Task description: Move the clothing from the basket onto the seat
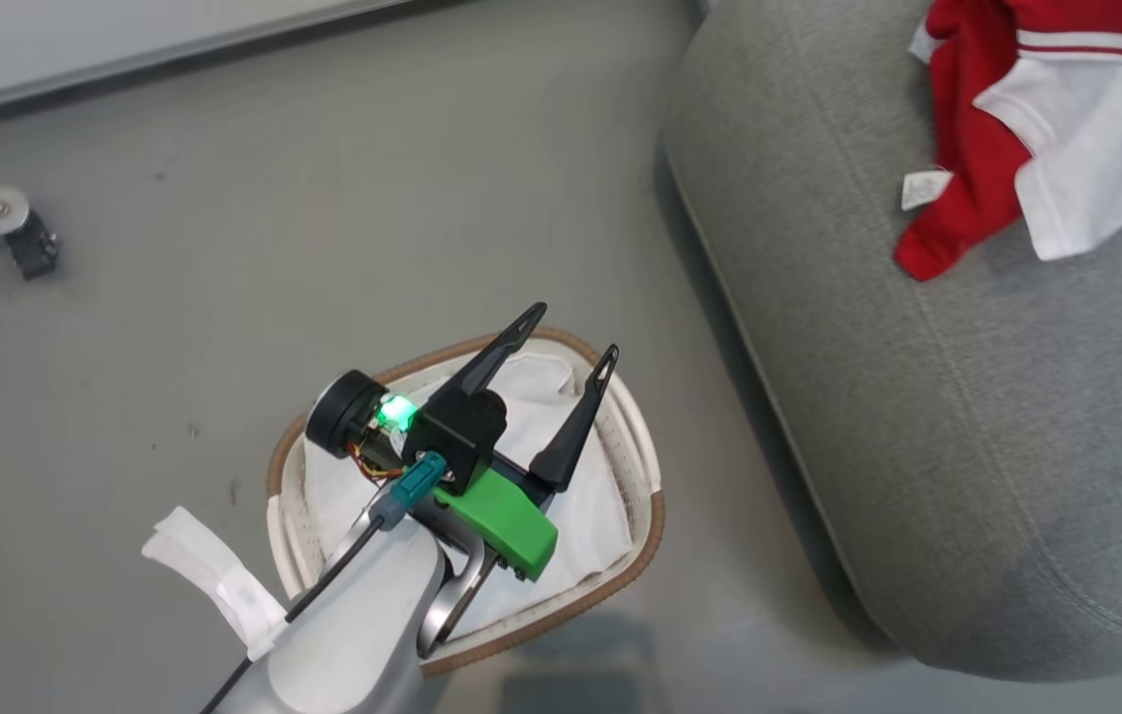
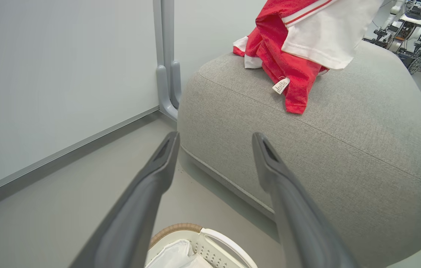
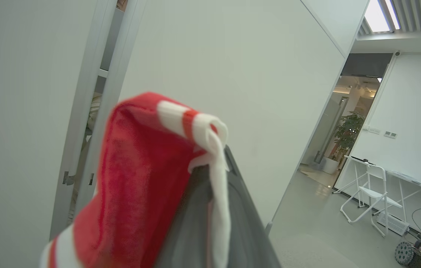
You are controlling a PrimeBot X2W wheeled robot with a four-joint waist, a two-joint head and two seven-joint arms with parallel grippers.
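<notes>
The basket (image 1: 655, 516) stands on the floor at lower centre, showing its white liner (image 1: 590, 516) and brown rim. My left gripper (image 1: 570, 332) hovers above it, open and holding nothing. In the left wrist view the left gripper (image 2: 214, 137) points at the grey seat (image 2: 325, 141), with the basket (image 2: 217, 238) just below. Red and white clothing (image 1: 967, 149) lies on the seat (image 1: 967, 397) at its far end, a small white tag showing on the clothing (image 2: 284, 48). My right gripper (image 3: 216, 167) is raised and shut on a red garment (image 3: 139, 167) with white stripes that drapes over its fingers.
A metal leg with a black caster (image 1: 15, 233) sits on the floor at far left. A white partition wall with a grey post (image 2: 165, 74) runs behind the seat. A white folding chair (image 3: 372, 197) and other robots (image 2: 411, 22) stand farther off.
</notes>
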